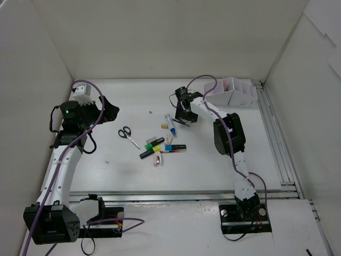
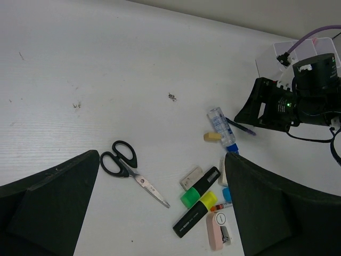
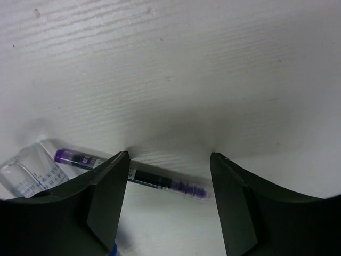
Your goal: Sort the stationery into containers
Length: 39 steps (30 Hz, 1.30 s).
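Purple pen (image 3: pixel 160 180): laid between the fingers of the right claw (image 3: pixel 169 157) (on the surface (image 3: pixel 224 64)).
Right claw: held open, empty.
Right arm (image 1: pixel 210 114): stretched forward.

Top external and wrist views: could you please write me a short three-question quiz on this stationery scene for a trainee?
1. True or false: the scissors lie inside the organiser.
2. Which thing lies on the table under the right gripper? A scissors, B purple pen, C organiser.
3. Fill in: the left gripper is ____ (open or shut).
Key: 1 false; 2 B; 3 open.
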Available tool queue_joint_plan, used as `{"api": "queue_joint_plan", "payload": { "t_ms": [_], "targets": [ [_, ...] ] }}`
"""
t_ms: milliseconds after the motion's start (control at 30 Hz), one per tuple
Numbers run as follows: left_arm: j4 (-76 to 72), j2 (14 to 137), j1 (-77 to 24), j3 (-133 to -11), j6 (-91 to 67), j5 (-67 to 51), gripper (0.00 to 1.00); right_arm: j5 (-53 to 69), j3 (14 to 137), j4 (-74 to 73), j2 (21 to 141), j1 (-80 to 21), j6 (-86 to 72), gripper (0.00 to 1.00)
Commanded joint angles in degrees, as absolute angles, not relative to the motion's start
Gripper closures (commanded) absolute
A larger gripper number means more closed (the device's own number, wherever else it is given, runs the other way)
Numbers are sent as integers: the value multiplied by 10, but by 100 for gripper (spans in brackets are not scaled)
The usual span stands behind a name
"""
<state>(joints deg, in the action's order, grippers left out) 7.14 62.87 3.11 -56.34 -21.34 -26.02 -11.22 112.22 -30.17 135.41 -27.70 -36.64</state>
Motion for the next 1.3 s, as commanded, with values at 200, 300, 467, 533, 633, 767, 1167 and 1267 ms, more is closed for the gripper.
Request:
{"api": "queue_joint_plan", "payload": {
  "t_ms": [200, 300, 467, 533, 633, 767, 1167, 1267],
  "targets": [
    [61, 619, 16, -577, -193, -254, 0, 11, 1082, -293, 1269, -252, -97, 36],
    [62, 618, 16, -577, -190, -253, 0, 48, 1063, -286, 1248, -247, -48, 35],
    [64, 623, 10, -578, -186, -251, 1, 101, 1042, -270, 1222, -244, 52, 32],
    [67, 623, 10, -578, -186, -247, 1, 127, 1033, -267, 1214, -245, 78, 31],
    [72, 618, 10, -578, -183, -242, 1, 159, 1001, -268, 1204, -250, 110, 32],
    [75, 613, 10, -577, -178, -231, 0, 113, 981, -268, 1214, -253, 115, 33],
    [79, 611, 10, -573, -174, -216, 1, 78, 974, -298, 1245, -269, 138, 64],
    [82, 611, 10, -574, -173, -214, 0, 46, 973, -309, 1259, -279, 140, 61]
  ]
}}
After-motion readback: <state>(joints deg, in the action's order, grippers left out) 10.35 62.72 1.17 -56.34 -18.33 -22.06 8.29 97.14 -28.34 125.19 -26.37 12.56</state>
